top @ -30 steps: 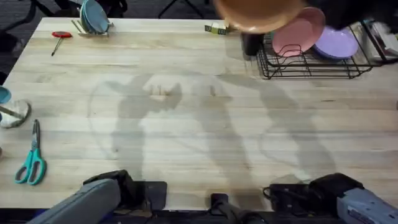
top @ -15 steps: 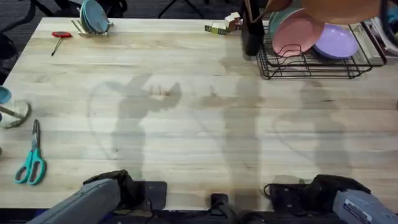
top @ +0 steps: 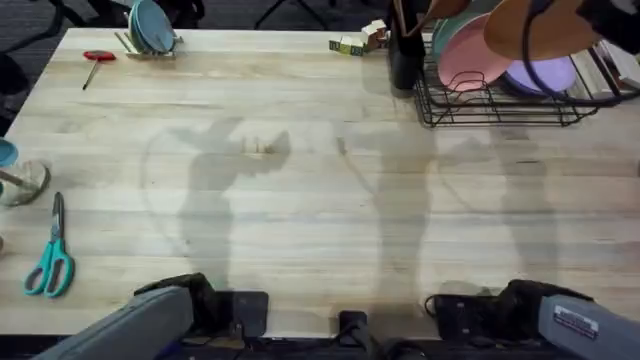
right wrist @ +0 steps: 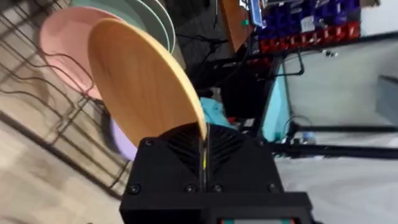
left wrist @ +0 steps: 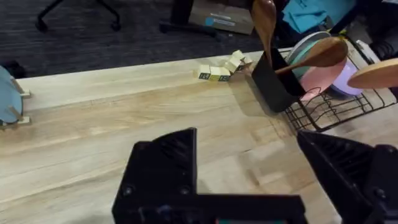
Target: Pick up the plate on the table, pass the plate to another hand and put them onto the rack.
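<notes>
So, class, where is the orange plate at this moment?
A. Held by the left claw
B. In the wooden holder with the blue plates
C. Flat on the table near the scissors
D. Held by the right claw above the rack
D: the right claw grips the orange plate by its rim, above the rack.

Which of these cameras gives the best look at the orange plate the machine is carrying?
The right wrist view: the plate shows large, its rim pinched in the right claw. The overhead view shows it above the rack. The left wrist view catches an edge of it.
</notes>
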Available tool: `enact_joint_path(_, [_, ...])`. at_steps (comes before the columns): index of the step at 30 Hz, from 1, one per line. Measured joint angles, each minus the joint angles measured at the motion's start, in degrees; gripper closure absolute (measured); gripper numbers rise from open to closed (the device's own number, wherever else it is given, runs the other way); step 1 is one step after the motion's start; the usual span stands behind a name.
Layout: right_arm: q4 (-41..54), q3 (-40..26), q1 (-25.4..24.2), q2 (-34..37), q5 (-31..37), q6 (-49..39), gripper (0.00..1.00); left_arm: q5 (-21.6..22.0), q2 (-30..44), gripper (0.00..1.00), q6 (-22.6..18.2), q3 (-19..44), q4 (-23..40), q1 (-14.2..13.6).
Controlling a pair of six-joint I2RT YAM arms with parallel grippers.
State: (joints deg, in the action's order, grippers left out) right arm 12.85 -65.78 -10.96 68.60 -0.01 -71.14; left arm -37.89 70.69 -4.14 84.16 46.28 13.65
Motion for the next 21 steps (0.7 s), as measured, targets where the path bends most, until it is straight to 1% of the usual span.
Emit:
enact_joint_path(5, [-3.34,0.00,0.00,4.14,-0.07,-6.88,0.971,0.00,0.22,0.006,0.00,0.00,-0.02,0.00])
enact_joint_path(9, [-4.99,0.00,-0.02,7.77,-1.65,-11.10,0.971,0.00,0.22,0.006,-0.02,0.00,0.39,0.00])
enact_joint_path(17, [-10.97,0.00,-0.04,14.34,-3.41,-13.62,0.971,0.02,0.24,0.006,0.00,0.00,1.33,0.00])
enact_joint_path(21, [-11.27,0.00,-0.04,16.62,-4.80,-14.19,0.971,0.00,0.24,0.006,-0.02,0.00,1.36,0.00])
